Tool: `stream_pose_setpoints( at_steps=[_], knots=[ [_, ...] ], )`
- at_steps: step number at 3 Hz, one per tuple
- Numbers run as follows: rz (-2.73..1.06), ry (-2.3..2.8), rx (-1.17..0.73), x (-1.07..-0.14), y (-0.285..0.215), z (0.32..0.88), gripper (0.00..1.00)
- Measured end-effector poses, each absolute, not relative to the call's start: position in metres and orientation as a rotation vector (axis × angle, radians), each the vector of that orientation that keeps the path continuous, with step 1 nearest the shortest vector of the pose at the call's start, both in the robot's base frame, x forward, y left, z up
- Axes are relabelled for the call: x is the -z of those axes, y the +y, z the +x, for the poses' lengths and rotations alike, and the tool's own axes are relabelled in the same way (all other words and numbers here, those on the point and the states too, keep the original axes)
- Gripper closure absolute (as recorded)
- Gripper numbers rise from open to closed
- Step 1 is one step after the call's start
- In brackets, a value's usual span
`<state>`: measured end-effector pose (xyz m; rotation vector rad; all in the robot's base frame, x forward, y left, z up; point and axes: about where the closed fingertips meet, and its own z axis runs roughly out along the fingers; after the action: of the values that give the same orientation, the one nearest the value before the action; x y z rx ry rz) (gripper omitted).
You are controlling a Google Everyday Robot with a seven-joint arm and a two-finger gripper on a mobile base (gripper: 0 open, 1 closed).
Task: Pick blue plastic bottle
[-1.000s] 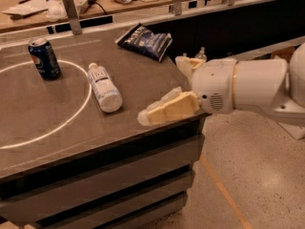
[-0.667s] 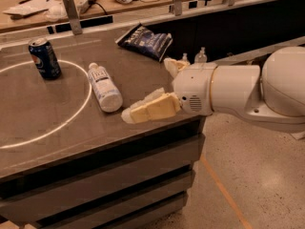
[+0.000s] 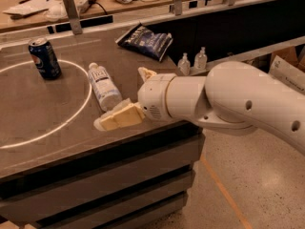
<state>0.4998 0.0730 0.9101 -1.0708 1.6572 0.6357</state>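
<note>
On the dark table, the blue plastic bottle (image 3: pixel 102 85) lies on its side. Its white cap points away from me and its body lies beside the white ring (image 3: pixel 28 140) marked on the tabletop. I take the bottle as my reference for everything else. The soda can (image 3: pixel 44 57) stands upright, well apart to the left of it and slightly farther back. The chip bag (image 3: pixel 145 40) lies beyond it to the right. Two small pump bottles (image 3: pixel 192 62) stand farther right, past the table edge.

The gripper (image 3: pixel 122 98) sits at the bottle's base end with its two fingers spread wide and holding nothing. The lower one is low over the table, just beside the base on the near side. The other is up to the right of the bottle.

My worry is the lower finger. I judge that if it slides in any further at this height, it will nudge the base and roll the bottle or swing it out of line. A round, light body like this would not resist. Closing near the very end could also squeeze the bottle out.

Compared with the earlier frame, the arm has come further left toward the bottle. The bottle, can and bag have not moved.
</note>
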Motion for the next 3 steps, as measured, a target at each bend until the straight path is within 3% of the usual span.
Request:
stream_pose_setpoints(
  at_steps=[3],
  knots=[
    [-0.925, 1.741, -0.599, -0.865, 0.120, 0.537, 0.00]
  ],
)
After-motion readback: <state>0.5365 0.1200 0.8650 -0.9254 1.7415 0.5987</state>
